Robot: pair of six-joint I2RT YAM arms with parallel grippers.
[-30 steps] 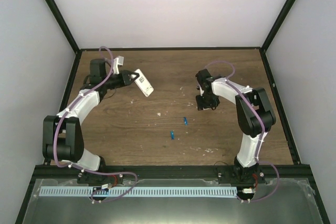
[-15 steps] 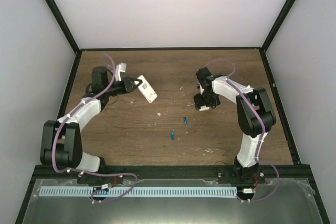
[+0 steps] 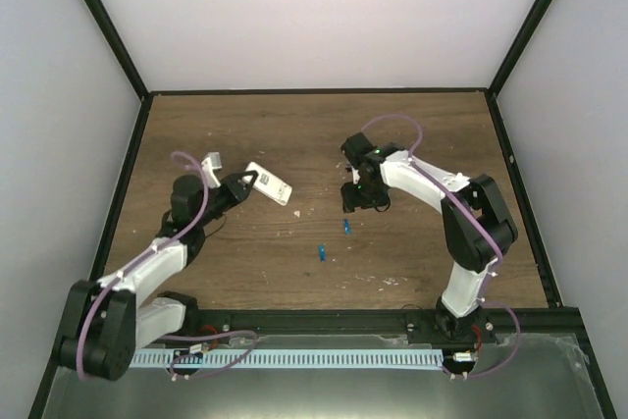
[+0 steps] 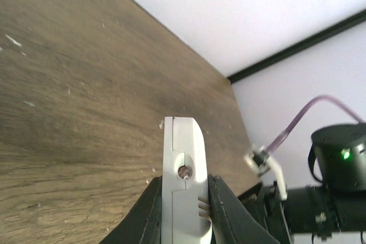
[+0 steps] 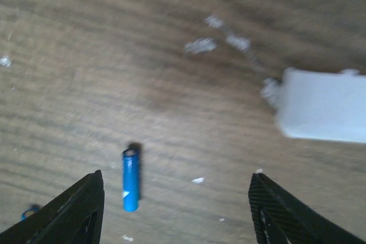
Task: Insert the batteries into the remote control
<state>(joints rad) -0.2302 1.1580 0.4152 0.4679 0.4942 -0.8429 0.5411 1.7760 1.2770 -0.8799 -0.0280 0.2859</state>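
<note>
Lying under everything is the brown wooden table. The left gripper has its jaws squeezed tight on the remote control, and the white end sticks out past the fingers. The right gripper hangs to the right of the remote control, jaws wide apart, gripping nothing. Right of the remote control and nearer the arm bases, one battery lies on the wood, and the other battery lies nearer still. Tiny white crumbs sit just below the remote control.
</note>
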